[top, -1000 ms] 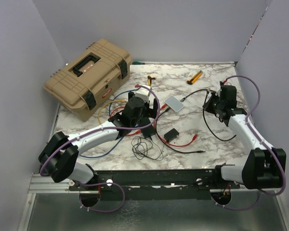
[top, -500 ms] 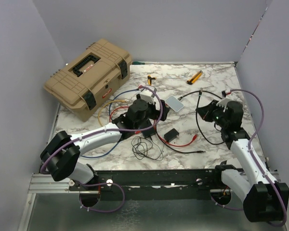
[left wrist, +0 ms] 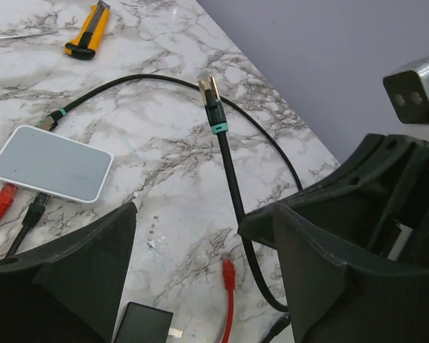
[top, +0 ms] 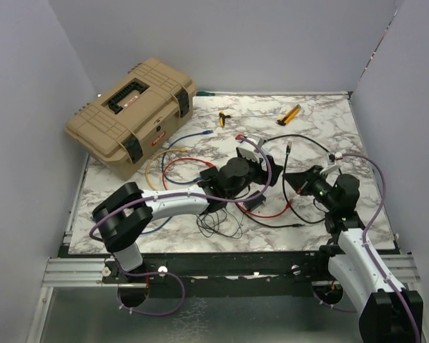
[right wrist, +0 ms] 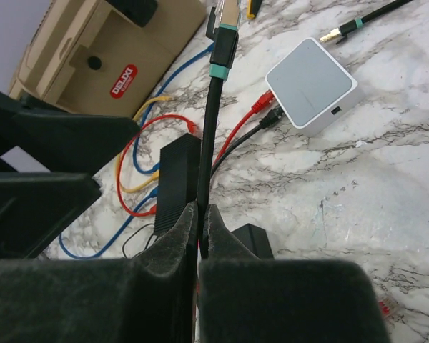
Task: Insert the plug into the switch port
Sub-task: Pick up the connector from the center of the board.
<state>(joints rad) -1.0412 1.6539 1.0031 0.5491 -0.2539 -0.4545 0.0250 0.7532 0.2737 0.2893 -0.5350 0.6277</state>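
Note:
The switch (left wrist: 51,163) is a flat white-grey box on the marble; a red plug (left wrist: 0,204) and a black plug (left wrist: 36,211) lie at its near edge. It also shows in the right wrist view (right wrist: 311,82). In the top view my left gripper (top: 259,170) hides it. My right gripper (right wrist: 201,211) is shut on a black cable, and its gold-tipped plug (right wrist: 225,11) with a teal band sticks up free; the plug also shows in the left wrist view (left wrist: 209,89). My left gripper (left wrist: 200,286) is open and empty, just left of my right gripper (top: 299,180).
A tan toolbox (top: 132,107) stands at the back left. A yellow knife (top: 291,114) and a small yellow tool (top: 223,118) lie at the back. Coloured cables (top: 175,161), a thin wire tangle (top: 218,221) and a small black block (left wrist: 139,325) lie mid-table. The black cable's other plug (left wrist: 53,120) rests by the switch.
My left arm has swung right and now covers the switch in the top view. My right arm has pulled back toward the near edge and leftward, carrying the black cable.

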